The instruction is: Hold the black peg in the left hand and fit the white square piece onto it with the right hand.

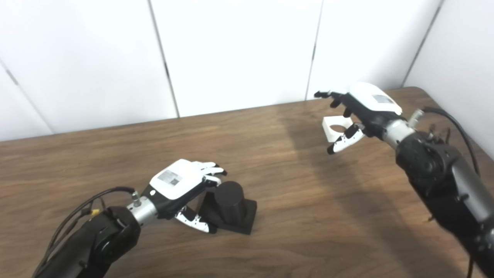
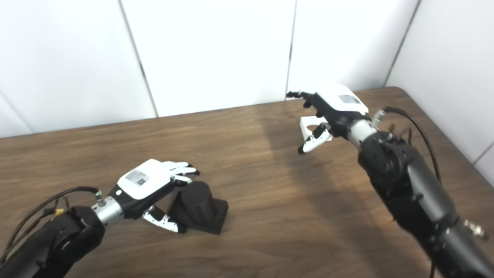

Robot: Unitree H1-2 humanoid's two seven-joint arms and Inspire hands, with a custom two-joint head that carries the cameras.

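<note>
Reaching in from the lower left corner, the left arm ends in the left hand [image 1: 181, 185] low over the wooden table [image 1: 289, 200]; its white back faces up, its fingers [image 1: 211, 170] stretch forward by the far left side of the black peg [image 1: 230, 207] and its thumb [image 1: 195, 222] lies low along the peg's base on the near left; the hand is spread around the peg, released, and whether any finger touches it cannot be told; the black peg stands upright on the table as a round post rising from a square black base, in the left half of the tabletop; further right, a broad band of bare wood separates it from the white square piece [image 1: 336, 129], which lies near the far right part of the table and shows a round hole in its top face; the right hand [image 1: 361, 112] hovers just over and beside that piece, fingers extended toward the wall and thumb hanging down in front of it, spread and grasping nothing; the right arm comes in from the lower right corner
</note>
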